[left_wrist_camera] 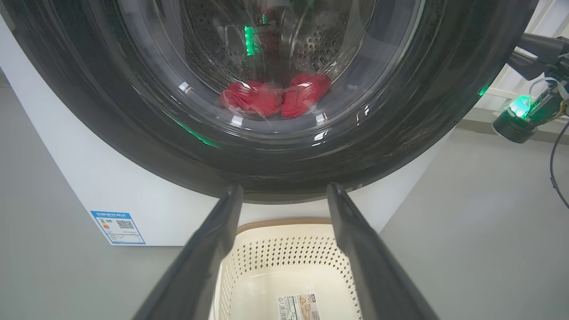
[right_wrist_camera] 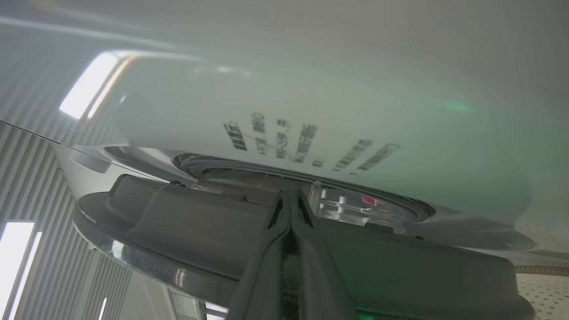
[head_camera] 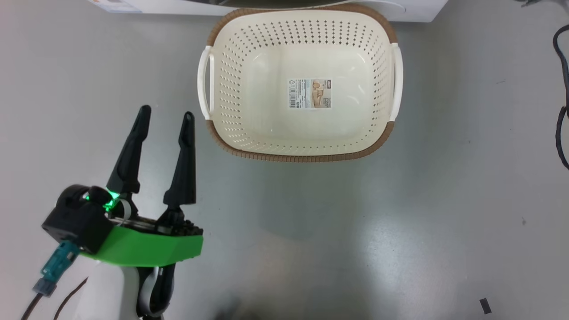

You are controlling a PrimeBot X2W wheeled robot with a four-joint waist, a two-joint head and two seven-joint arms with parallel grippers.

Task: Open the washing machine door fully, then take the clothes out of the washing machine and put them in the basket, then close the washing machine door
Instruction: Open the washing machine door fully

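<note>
The left gripper (head_camera: 166,114) is held high at the near left over the grey floor (head_camera: 400,222), its two long dark fingers spread wide and gripping nothing. The basket (head_camera: 302,158) stands upright on the floor just right of the fingertips and slightly farther off, well below them. A paper label (head_camera: 310,94) lies on its solid bottom, and its white handles face left and right. Directly beyond the basket stands the white machine (left_wrist_camera: 89,178), its foot just behind the basket's far rim, with a blue label (left_wrist_camera: 118,226) at its lower left corner. Seen along the left fingers, the door (left_wrist_camera: 133,133) rises above the basket and covers the drum mouth, its glossy black rim against the white front. The clothes (left_wrist_camera: 275,95), a red heap, lie low in the steel drum behind the glass, well apart from the left gripper and above and beyond the basket. The right gripper (right_wrist_camera: 289,195) is raised at the right edge of the door, its fingers pressed together on nothing. Its tips point at the seam between the door rim and the machine front; whether they touch either cannot be told. A black cable (head_camera: 562,111) lies on the floor at the right.
</note>
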